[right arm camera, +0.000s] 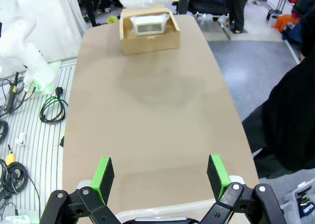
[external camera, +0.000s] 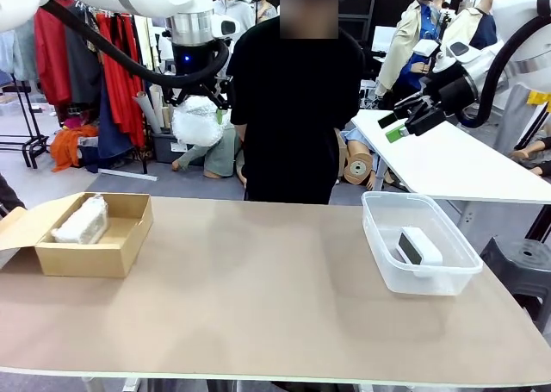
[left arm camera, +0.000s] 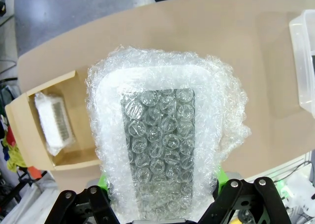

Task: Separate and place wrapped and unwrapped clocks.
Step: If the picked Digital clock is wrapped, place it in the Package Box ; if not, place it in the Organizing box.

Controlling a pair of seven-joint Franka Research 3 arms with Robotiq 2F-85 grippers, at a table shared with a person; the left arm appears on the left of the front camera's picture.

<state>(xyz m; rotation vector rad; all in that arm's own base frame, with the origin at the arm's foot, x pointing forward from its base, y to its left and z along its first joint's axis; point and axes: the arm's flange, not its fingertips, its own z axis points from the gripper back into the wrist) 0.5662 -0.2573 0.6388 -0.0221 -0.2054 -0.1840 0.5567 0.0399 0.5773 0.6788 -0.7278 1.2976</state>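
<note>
Wrapped clocks are numbering two: one (external camera: 198, 121) gripped aloft by the left fingers (left arm camera: 106, 182), one (external camera: 82, 221) lying in a cardboard box (external camera: 120, 245); one bare clock (external camera: 418, 246) is sitting in a clear bin (external camera: 379, 245), right fingers (right arm camera: 103, 172) hanging open.

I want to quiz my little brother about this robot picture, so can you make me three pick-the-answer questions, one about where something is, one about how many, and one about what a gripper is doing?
1. Where is the bare white clock?
A. In the clear plastic bin
B. In the cardboard box
C. On the bare table

2. How many bubble-wrapped bundles are there?
A. One
B. Two
C. Four

3. What is the left gripper doing?
A. Hanging open with nothing in it
B. Holding a wrapped clock up in the air
C. Pressing on the table

Answers:
1. A: the front view shows the clock lying inside the clear bin on the right.
2. B: one bundle lies in the cardboard box and one is in the left gripper.
3. B: the bubble-wrapped clock sits between its green pads, high above the table. The right gripper is the open, empty one.
</note>
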